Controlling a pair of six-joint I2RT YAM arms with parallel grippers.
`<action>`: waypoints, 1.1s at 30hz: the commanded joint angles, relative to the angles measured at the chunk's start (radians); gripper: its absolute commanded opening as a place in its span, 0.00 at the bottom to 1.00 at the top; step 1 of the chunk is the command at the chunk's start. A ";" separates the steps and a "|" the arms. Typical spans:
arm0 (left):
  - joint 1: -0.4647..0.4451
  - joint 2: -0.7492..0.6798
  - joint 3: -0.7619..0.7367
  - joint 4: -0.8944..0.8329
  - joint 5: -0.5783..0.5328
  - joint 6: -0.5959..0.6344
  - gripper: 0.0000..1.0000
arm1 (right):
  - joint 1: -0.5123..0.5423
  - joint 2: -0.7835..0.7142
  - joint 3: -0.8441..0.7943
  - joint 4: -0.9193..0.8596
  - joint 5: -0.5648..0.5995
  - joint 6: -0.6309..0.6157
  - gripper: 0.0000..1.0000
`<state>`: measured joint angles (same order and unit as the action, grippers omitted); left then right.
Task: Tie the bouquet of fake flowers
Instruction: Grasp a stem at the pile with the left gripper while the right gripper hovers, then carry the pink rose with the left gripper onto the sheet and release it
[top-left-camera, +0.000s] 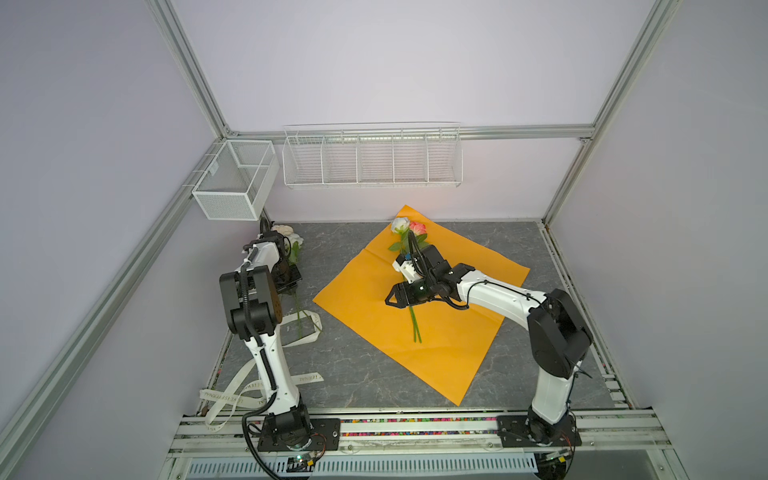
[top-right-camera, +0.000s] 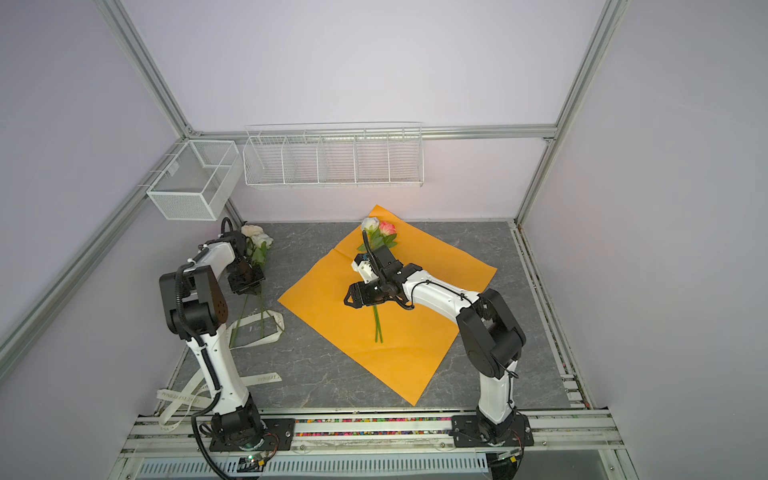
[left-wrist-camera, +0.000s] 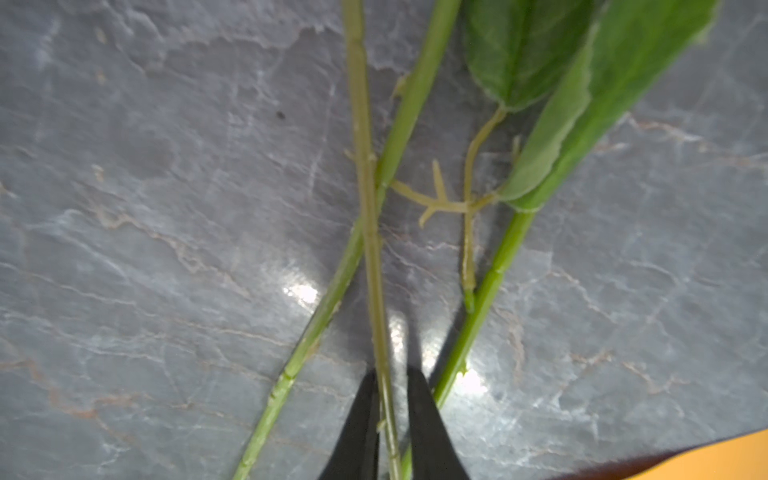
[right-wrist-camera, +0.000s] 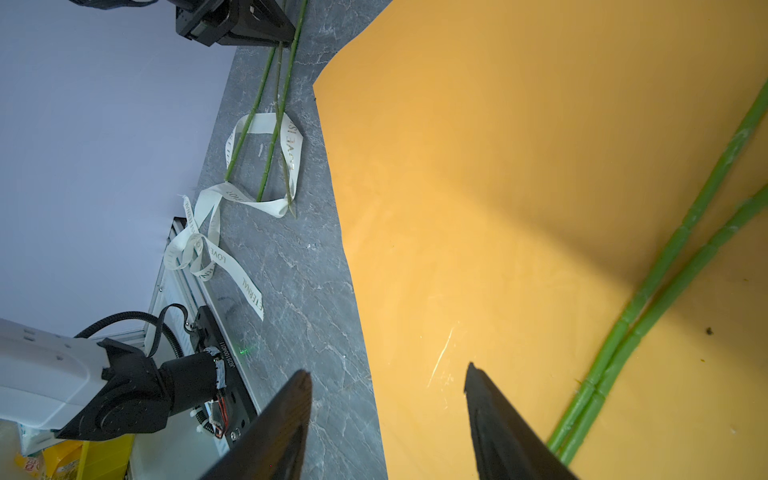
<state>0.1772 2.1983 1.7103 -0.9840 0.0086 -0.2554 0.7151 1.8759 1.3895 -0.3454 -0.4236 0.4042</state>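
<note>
The bouquet of fake flowers lies in two groups. A white and a pink rose (top-left-camera: 409, 230) (top-right-camera: 378, 227) rest on the orange paper (top-left-camera: 440, 340), their two green stems (right-wrist-camera: 665, 274) side by side. Cream and white roses (top-left-camera: 289, 236) (top-right-camera: 257, 237) lie at the far left on the grey table. Their stems cross under my left gripper (top-left-camera: 291, 286) (left-wrist-camera: 392, 374), which is closing on the pale olive stem (left-wrist-camera: 370, 249); a greener stem (left-wrist-camera: 332, 291) runs on either side. My right gripper (top-left-camera: 390, 301) (right-wrist-camera: 388, 372) hangs open over the paper's edge, beside the two stems, holding nothing.
A cream ribbon (top-left-camera: 301, 332) (right-wrist-camera: 286, 141) with printed lettering loops under the left stems' ends and trails toward the left arm's base. A mesh basket (top-left-camera: 232, 183) hangs on the left wall and a wire rack (top-left-camera: 374, 158) on the back wall. Green leaves (left-wrist-camera: 540, 62) lie near the left stems.
</note>
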 joint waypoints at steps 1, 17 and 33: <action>0.002 0.000 -0.033 -0.009 0.029 0.007 0.07 | -0.003 -0.022 -0.003 -0.016 0.003 0.000 0.62; -0.145 -0.428 -0.286 -0.059 0.110 -0.076 0.01 | -0.020 -0.206 -0.146 -0.026 0.084 -0.014 0.62; -0.563 -0.562 -0.318 0.136 0.182 -0.260 0.00 | -0.194 -0.488 -0.371 -0.086 0.221 -0.027 0.63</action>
<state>-0.3374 1.6249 1.3621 -0.9455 0.1146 -0.4515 0.5560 1.4353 1.0527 -0.3920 -0.2531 0.3950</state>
